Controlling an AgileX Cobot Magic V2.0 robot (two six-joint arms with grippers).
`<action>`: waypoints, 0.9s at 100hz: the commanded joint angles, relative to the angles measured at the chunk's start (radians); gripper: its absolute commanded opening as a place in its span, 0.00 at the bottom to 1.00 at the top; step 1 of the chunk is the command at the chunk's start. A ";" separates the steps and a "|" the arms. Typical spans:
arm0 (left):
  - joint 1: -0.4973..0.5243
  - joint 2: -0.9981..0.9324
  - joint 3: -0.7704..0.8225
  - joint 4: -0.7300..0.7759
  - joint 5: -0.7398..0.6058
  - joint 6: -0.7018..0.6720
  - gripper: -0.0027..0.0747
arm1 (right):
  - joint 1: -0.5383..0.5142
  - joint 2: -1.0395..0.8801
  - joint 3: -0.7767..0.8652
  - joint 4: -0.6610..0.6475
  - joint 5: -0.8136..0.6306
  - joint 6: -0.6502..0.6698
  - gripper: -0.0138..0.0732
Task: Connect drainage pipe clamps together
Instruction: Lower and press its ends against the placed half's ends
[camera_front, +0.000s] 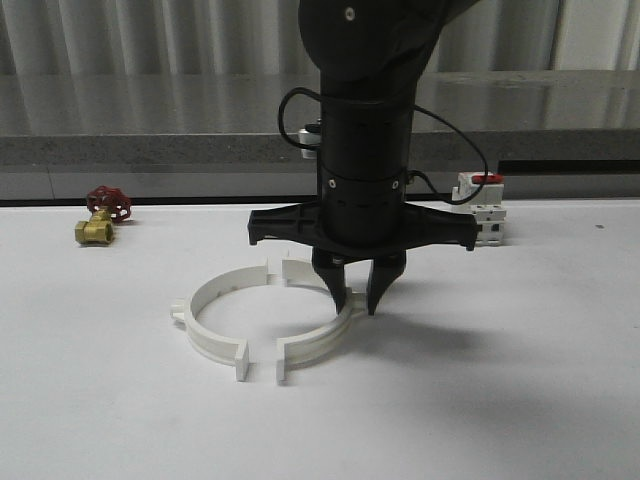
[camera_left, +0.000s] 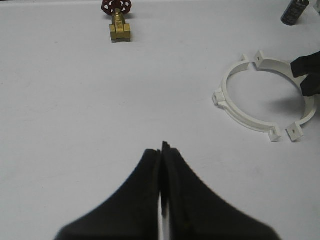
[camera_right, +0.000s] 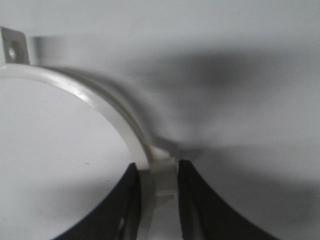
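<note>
Two white drainage pipe clamps lie on the white table as a ring. Small gaps separate their end flanges at the front and the back. The left half (camera_front: 205, 300) (camera_left: 235, 107) lies free. My right gripper (camera_front: 357, 300) (camera_right: 159, 172) points straight down over the right half (camera_front: 315, 345) (camera_right: 100, 97), with its jaws straddling the band at the outer tab and pressed to both sides. The left wrist view catches that gripper's dark fingers (camera_left: 307, 75) at the ring's edge. My left gripper (camera_left: 161, 147) hovers over bare table, shut and empty, well apart from the ring.
A brass valve with a red handle (camera_front: 100, 218) (camera_left: 119, 25) sits at the back left. A white breaker with a red top (camera_front: 482, 205) stands at the back right, behind the right arm. A grey ledge (camera_front: 150, 150) runs along the table's far edge.
</note>
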 joint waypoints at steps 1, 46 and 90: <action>-0.006 0.000 -0.025 -0.011 -0.070 -0.001 0.01 | 0.002 -0.056 -0.030 -0.005 -0.039 0.002 0.12; -0.006 0.000 -0.025 -0.011 -0.070 -0.001 0.01 | 0.002 -0.044 -0.030 0.015 -0.081 0.002 0.12; -0.006 0.000 -0.025 -0.011 -0.070 -0.001 0.01 | 0.002 -0.039 -0.030 0.032 -0.103 0.002 0.12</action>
